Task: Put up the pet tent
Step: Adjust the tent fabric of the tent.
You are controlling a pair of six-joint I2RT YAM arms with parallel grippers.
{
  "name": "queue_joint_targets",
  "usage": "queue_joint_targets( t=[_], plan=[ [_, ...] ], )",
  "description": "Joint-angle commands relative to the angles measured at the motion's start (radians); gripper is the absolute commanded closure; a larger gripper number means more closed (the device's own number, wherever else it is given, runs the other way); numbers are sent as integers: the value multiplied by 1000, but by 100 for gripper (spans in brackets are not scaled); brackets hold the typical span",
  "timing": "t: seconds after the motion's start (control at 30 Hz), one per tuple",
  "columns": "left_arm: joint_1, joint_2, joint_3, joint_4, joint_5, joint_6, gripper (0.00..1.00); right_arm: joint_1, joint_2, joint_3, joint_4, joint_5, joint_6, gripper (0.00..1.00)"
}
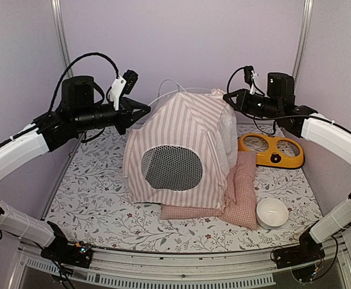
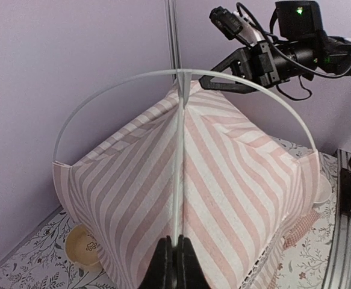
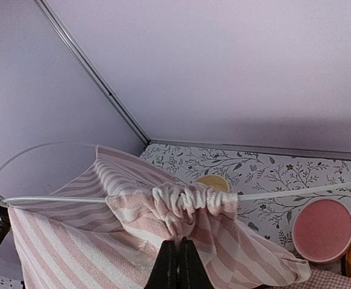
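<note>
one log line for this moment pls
pet tent: upright on cushion | left hand: shut on pole | right hand: shut on pet tent fabric

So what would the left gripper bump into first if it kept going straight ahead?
The pet tent: the left gripper points right at its striped fabric, closed on its white pole.

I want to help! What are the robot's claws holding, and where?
Both hold the pink-and-white striped fabric pet tent: left gripper pinches its thin white pole, right gripper the cloth under the bunched sleeve.
</note>
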Motion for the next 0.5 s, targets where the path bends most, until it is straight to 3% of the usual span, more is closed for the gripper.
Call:
queue_joint_targets(
  t=[0.0,0.23,0.47],
  plan=[
    [67,-81,-1,-21,-35,-14,100,-174,-15,-36,-21,190,27,100],
    [91,-100,7,-28,-18,-7,100,-254,13,-60,-47,95,45,100],
    [142,-85,50,-55,26,0,100,-257,71,3,-56,-51,12,100]
  ],
)
